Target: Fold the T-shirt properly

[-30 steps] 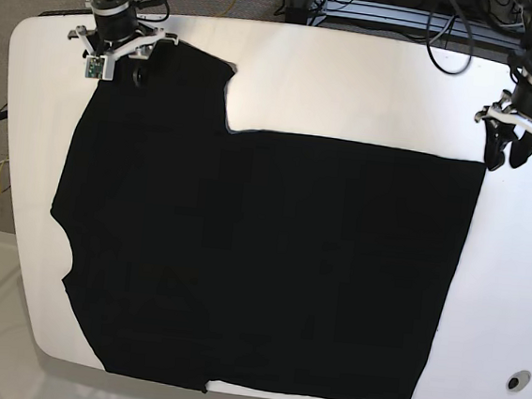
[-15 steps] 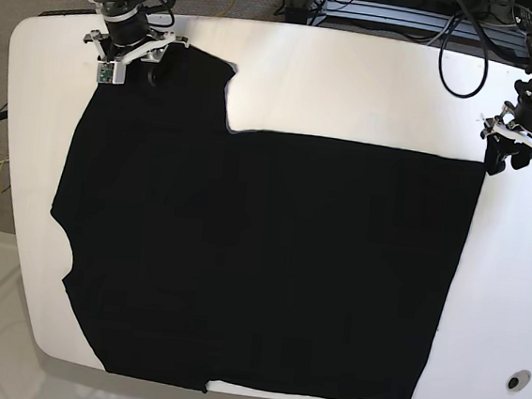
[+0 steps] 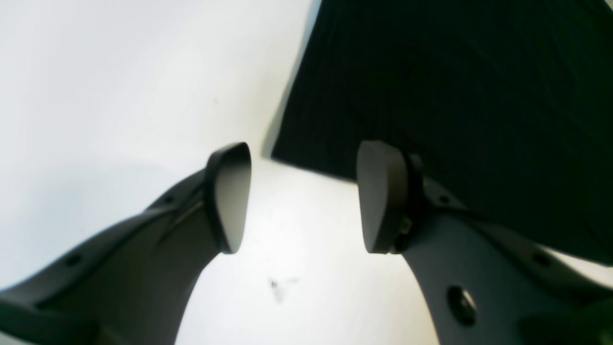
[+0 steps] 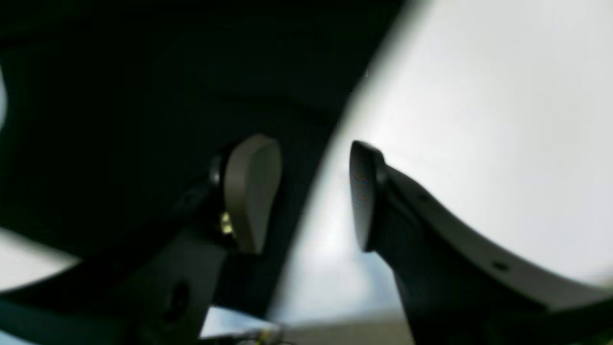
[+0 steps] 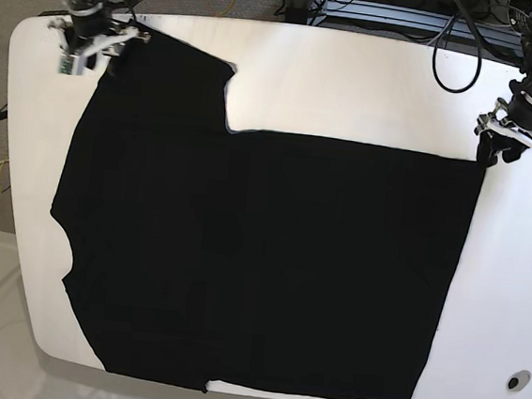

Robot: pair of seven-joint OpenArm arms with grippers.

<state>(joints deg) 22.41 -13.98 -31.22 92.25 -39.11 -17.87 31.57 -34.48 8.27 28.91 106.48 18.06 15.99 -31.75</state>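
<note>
While the T-shirt (image 5: 261, 256) lies flat on the table (image 5: 352, 85), both grippers (image 3: 301, 201) (image 4: 311, 191) stand spread and empty, a cloth corner just beyond each set of fingertips; next, probably, lowering to pinch those corners.

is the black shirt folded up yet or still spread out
Spread out: the plain black cloth T-shirt lies flat across most of the white table.

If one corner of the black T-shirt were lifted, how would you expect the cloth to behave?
The T-shirt lies flat and thin on the table, so it would probably drape limply. Being so wide, most would likely drag behind. Its matte weave looks unlikely to slip.
</note>
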